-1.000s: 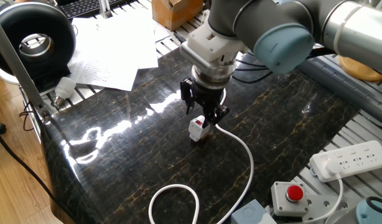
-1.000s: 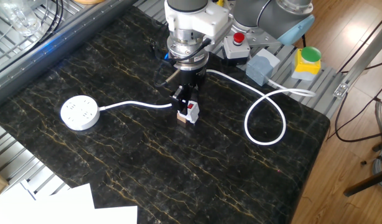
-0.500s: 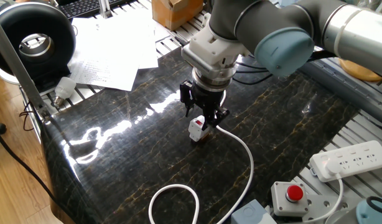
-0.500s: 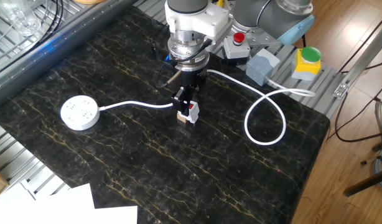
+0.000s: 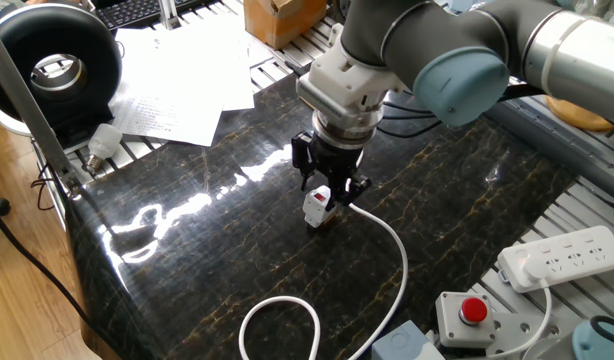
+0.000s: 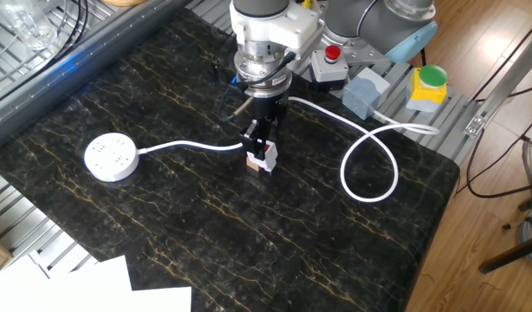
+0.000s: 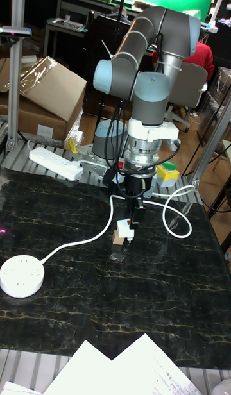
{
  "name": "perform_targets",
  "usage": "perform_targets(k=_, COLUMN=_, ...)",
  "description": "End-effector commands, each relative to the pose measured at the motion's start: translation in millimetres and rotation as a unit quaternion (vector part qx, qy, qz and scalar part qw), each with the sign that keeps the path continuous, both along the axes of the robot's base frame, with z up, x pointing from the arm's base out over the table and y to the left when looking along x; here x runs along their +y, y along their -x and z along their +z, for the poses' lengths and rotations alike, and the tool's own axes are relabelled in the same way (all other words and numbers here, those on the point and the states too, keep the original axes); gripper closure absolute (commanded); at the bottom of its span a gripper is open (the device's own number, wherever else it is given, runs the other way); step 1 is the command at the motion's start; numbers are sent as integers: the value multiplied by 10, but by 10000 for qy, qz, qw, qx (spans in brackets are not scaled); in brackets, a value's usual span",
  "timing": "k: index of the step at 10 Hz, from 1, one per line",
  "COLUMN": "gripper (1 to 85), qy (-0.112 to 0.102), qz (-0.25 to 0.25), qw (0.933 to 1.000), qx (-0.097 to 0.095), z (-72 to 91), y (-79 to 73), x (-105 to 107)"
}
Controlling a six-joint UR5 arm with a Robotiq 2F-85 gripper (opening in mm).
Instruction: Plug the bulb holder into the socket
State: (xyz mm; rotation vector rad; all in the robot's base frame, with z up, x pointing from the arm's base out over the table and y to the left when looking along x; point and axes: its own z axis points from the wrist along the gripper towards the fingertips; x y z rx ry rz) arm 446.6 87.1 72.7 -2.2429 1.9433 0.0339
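Note:
The bulb holder (image 5: 316,204) (image 6: 266,155) (image 7: 126,228), a small white block with a red patch, leans on a brown wooden cube (image 6: 252,163) (image 7: 117,240) in the middle of the dark table. My gripper (image 5: 330,192) (image 6: 258,141) (image 7: 133,213) hangs straight over it, open, with its black fingertips down at the holder's top on either side. The round white socket (image 6: 111,157) (image 7: 21,276) lies well to the side near the table edge. Its long white cord (image 6: 370,165) (image 5: 392,250) runs past the holder and loops. In one fixed view the socket is out of sight.
A long white power strip (image 5: 565,256) (image 7: 55,162) and a red button box (image 5: 467,314) (image 6: 331,59) sit off the mat by the arm's base, with a yellow box with a green button (image 6: 428,87). Papers (image 5: 177,80) and a light bulb (image 5: 103,142) lie beyond the far edge.
The gripper has edged down a little onto the bulb holder. The holder, cube and socket stay where they were.

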Motion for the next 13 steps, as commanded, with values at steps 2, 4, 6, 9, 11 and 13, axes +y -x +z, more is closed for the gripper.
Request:
perform_targets(k=2, gripper=360, qy=-131, qz=-129, qw=9998, qx=-16, z=-29, y=-23, x=46)
perform_targets(k=4, gripper=360, qy=-151, qz=-103, qw=9998, qx=-44, z=-24, y=-36, x=47)
perform_targets(k=6, gripper=360, qy=-145, qz=-51, qw=9999, qx=-60, z=-20, y=-40, x=39)
perform_targets(k=9, gripper=343, qy=-172, qz=39, qw=9998, qx=-121, z=-31, y=-58, x=54)
perform_targets(k=11, gripper=340, qy=-197, qz=78, qw=9996, qx=-159, z=-38, y=-61, x=65)
perform_targets(k=13, gripper=340, qy=-190, qz=125, qw=9995, qx=-199, z=-63, y=-52, x=59)
